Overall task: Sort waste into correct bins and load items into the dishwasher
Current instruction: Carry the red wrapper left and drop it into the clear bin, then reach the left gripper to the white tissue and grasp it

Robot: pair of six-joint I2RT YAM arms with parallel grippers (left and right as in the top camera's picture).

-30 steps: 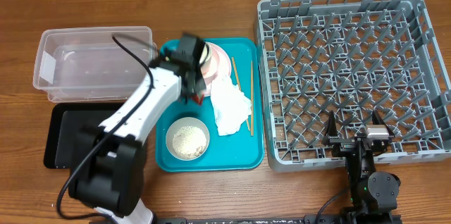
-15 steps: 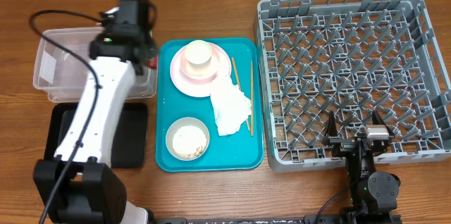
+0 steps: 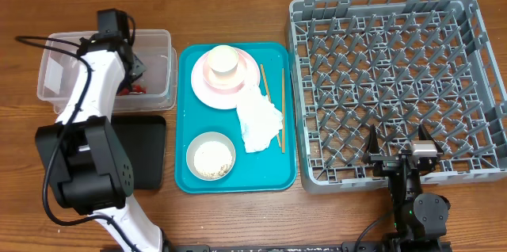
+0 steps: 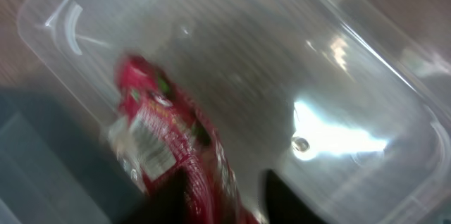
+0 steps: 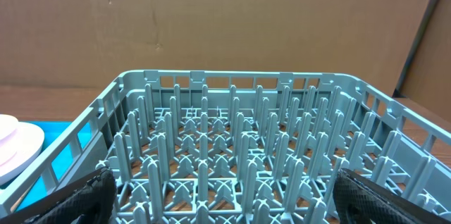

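**Left gripper** [image 4: 225,185]: upper left of the overhead frame, lowered into the clear plastic tub [image 3: 55,74]. Two dark fingers [image 4: 177,192] show at the bottom edge of the wrist view with a gap between them. The view is blurred, so I cannot tell whether they pinch anything.

**Red snack wrapper** [image 4: 165,143]: crinkled, inside the tub, at the lower left of the wrist view. Its lower end runs down between the fingers. From overhead it is a red patch at the tub's lower edge, just below the gripper.

**Black tray** [image 3: 150,153]: directly below the tub in the frame, largely covered by the left arm.

**Teal serving tray** [image 3: 184,181]: centre of the frame, just right of the tub and black tray. It carries:
- pink plate [image 3: 204,89], upper part of the tray, with a white cup [image 3: 224,60] standing on it;
- paper napkin [image 3: 260,121], crumpled, at the plate's lower right and overlapping its rim;
- chopsticks [image 3: 283,109], two thin sticks lying apart along the tray's right side, one beside the plate and one at the napkin's right edge;
- bowl [image 3: 189,155], lower left of the tray, holding rice [image 3: 211,158].

**Grey dish rack** [image 3: 396,54]: right half of the frame, just beside the teal tray, with upright pegs.

**Right gripper** [image 3: 396,137]: lower right, at the rack's lower edge. The fingers are spread wide and hold nothing. Its wrist view looks across the pegs.

**Table** [image 3: 238,220]: wood, under everything.
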